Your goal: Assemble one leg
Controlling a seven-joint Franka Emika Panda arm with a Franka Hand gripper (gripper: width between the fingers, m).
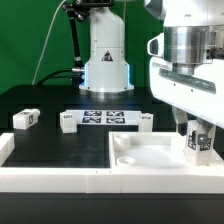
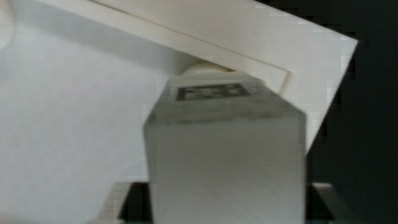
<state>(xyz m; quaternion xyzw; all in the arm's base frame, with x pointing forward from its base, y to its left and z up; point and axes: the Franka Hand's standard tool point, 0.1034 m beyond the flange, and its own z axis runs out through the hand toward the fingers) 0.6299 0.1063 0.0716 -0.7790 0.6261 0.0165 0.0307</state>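
Note:
My gripper (image 1: 197,135) is shut on a leg (image 1: 200,146), a small white block with a black-and-white tag. It holds the leg upright over the near right corner of the large white square top piece (image 1: 150,152). In the wrist view the leg (image 2: 224,150) fills the middle between the jaws of the gripper (image 2: 222,206). Its tagged end sits at a corner of the white top piece (image 2: 80,120). I cannot tell whether the leg touches the piece. Three more legs lie on the black table: one at the exterior view's left (image 1: 26,119), one beside the marker board (image 1: 68,123) and one further right (image 1: 143,122).
The marker board (image 1: 105,118) lies flat behind the top piece. A low white wall (image 1: 50,176) runs along the front and left edges of the table. The arm's base (image 1: 105,60) stands at the back before a green screen.

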